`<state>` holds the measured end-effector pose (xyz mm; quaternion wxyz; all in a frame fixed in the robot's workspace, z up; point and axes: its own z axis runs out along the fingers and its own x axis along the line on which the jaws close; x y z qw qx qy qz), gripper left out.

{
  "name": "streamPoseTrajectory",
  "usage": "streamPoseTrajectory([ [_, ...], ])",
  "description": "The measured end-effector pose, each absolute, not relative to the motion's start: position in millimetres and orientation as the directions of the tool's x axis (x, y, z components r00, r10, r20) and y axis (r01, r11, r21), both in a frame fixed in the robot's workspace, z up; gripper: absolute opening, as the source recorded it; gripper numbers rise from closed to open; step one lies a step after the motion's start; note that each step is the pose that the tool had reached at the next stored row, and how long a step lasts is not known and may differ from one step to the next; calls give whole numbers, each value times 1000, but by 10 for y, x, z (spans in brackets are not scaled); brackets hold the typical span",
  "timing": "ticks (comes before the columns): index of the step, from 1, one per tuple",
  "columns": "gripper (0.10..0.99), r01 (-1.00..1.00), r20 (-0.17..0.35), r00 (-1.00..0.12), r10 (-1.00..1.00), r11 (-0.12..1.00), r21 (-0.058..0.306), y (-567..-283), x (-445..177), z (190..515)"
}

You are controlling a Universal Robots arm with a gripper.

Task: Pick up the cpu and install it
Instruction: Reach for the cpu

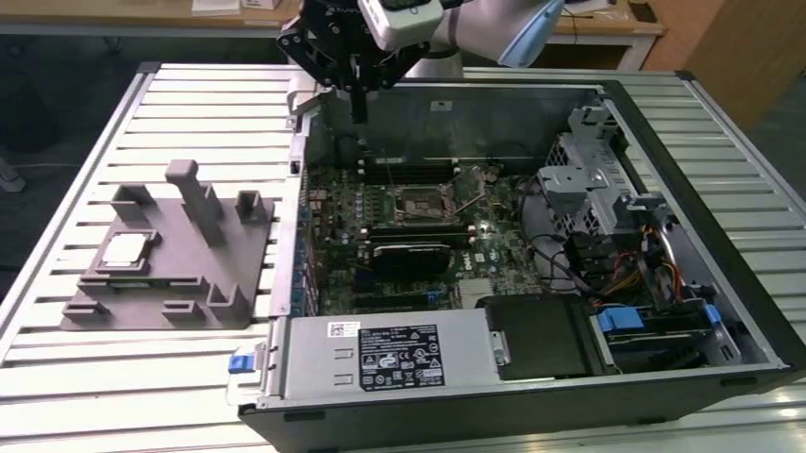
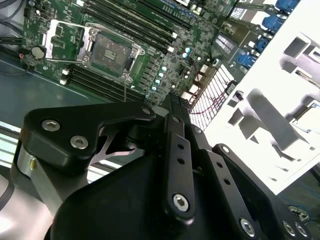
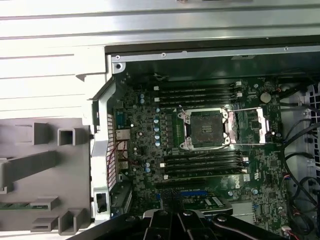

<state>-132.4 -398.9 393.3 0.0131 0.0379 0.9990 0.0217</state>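
The cpu (image 1: 123,250) lies flat in the grey fixture (image 1: 189,283) on the counter (image 1: 126,377); farther in, the socket (image 1: 416,201) sits open and bare. Beyond, the end effector (image 1: 359,111) hangs clenched and empty near the rear wall of the case (image 1: 504,113), well apart from the cpu, which likely wants a level grip by its edges, clear of the fixture's posts.

A slatted metal table (image 1: 202,104) is carrying a grey plastic fixture (image 1: 189,283) toward the exterior view's left. An open computer case (image 1: 504,420) is lying just beside it.
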Motion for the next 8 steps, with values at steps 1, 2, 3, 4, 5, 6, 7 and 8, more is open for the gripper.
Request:
streamPoseTrajectory([
  [1, 106, 75, -24, -997, 76, 996, 44, -3989, -1333, 3933],
  [2, 106, 75, -24, -997, 76, 996, 44, -3989, -1343, 3933],
  [3, 106, 75, -24, -997, 76, 996, 44, -3989, -1353, 3933],
  [4, 106, 75, -25, -997, 76, 996, 44, -3990, -1363, 3933],
  [5, 106, 75, -25, -997, 76, 996, 44, -3989, -1374, 3933],
  [6, 106, 75, -25, -997, 76, 996, 44, -3989, -1385, 3933],
  [7, 106, 75, -25, -997, 76, 996, 44, -3990, -1395, 3933],
  [8, 106, 75, -25, -997, 76, 996, 44, -3989, -1405, 3933],
])
